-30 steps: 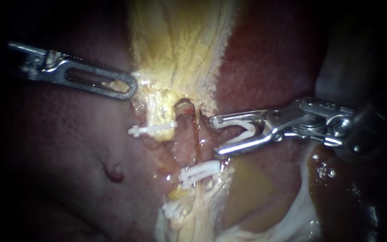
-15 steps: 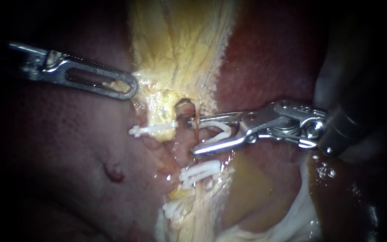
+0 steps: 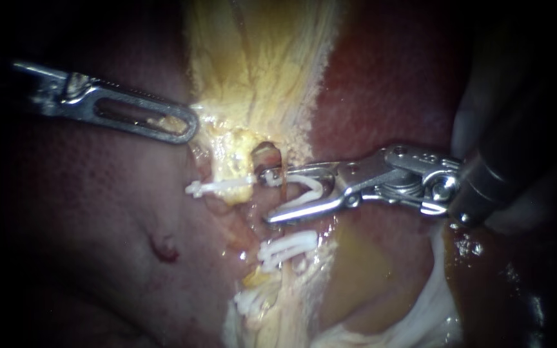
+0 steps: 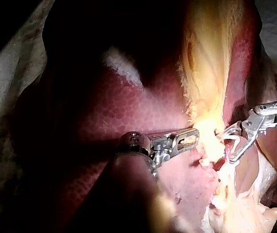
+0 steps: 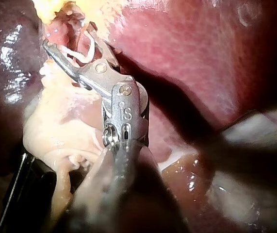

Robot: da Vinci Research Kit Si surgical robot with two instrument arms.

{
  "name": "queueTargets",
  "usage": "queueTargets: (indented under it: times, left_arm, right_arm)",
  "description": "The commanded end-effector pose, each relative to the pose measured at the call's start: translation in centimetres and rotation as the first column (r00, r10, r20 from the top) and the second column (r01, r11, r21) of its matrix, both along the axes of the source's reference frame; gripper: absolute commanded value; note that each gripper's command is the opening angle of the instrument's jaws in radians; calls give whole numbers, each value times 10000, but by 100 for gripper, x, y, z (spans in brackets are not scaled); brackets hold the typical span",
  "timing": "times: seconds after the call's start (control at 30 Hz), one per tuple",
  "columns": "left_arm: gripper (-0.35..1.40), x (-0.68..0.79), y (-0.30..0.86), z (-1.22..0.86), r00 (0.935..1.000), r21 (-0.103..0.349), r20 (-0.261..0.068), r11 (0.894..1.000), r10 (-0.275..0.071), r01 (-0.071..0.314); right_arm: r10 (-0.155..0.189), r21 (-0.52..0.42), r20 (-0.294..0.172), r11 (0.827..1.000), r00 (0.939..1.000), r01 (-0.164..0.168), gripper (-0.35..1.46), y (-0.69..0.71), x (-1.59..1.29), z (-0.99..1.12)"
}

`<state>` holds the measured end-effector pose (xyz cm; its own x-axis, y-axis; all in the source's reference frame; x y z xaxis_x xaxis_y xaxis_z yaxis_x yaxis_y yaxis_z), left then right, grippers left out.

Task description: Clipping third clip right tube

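Right instrument [image 3: 267,196] first: its jaws stand wide apart with an open white clip [image 3: 309,188] seated between them, touching both, so it's holding the clip and hasn't squeezed it closed. The right tube [image 3: 281,203] runs through the gap, with one jaw on either side of it. I can't tell if the clip's legs are touching it.

Clip count is at least five. There's the loaded one plus at least four already set in the tissue: one on the yellowish stump [image 3: 220,187] to the left of the tube, two side by side lower down the tube [image 3: 288,248], and at least one below that [image 3: 253,299].

Room is tight. The upper jaw's tip sits just beside the end of the stump's clip. The lower jaw is near the next clip down but apart from it. Out to the right there's liver, pale membrane and glossy brown tissue.

Left instrument [image 3: 188,125] is well apart from all that, clenched on the edge of the yellowish tissue [image 3: 253,71], and a scrap of it shows through the jaw's slot.

Left wrist view has both instruments, the left [image 4: 194,137] and the right [image 4: 224,145], plus a pale cloth [image 4: 7,73] past the liver's edge. Glare washes out the set clips there.

Right wrist view shows the right instrument [image 5: 68,36] from behind, with the clip's loop [image 5: 82,51] between its jaws. No left instrument in it.
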<state>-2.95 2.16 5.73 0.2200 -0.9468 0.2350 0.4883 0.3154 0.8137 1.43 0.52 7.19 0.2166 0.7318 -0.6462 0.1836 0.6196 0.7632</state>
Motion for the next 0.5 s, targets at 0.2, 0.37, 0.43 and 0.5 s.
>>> queueTargets:
  times: [0.2, 0.37, 0.43, 0.5]
  left_arm:
    - [-35, 0, 0, 1, 10000, 0, 11, 10000, 12, -12]
    - [-35, 1, 0, 1, 10000, 0, 11, 10000, 12, -12]
    - [-35, 1, 0, 1, 10000, 0, 11, 10000, 12, -12]
    - [-35, 1, 0, 1, 10000, 0, 12, 10000, 13, -13]
  right_arm:
    - [-30, 46, -294, 10000, 9996, 31, 50, 1, 0, -7]
    - [-171, 103, -676, 9998, 9976, 179, 50, 0, 1, -15]
    - [-168, 137, -821, 9997, 9965, 180, 50, 1, 1, -21]
    - [-155, 174, -925, 9997, 9956, 172, 50, 1, 2, -27]
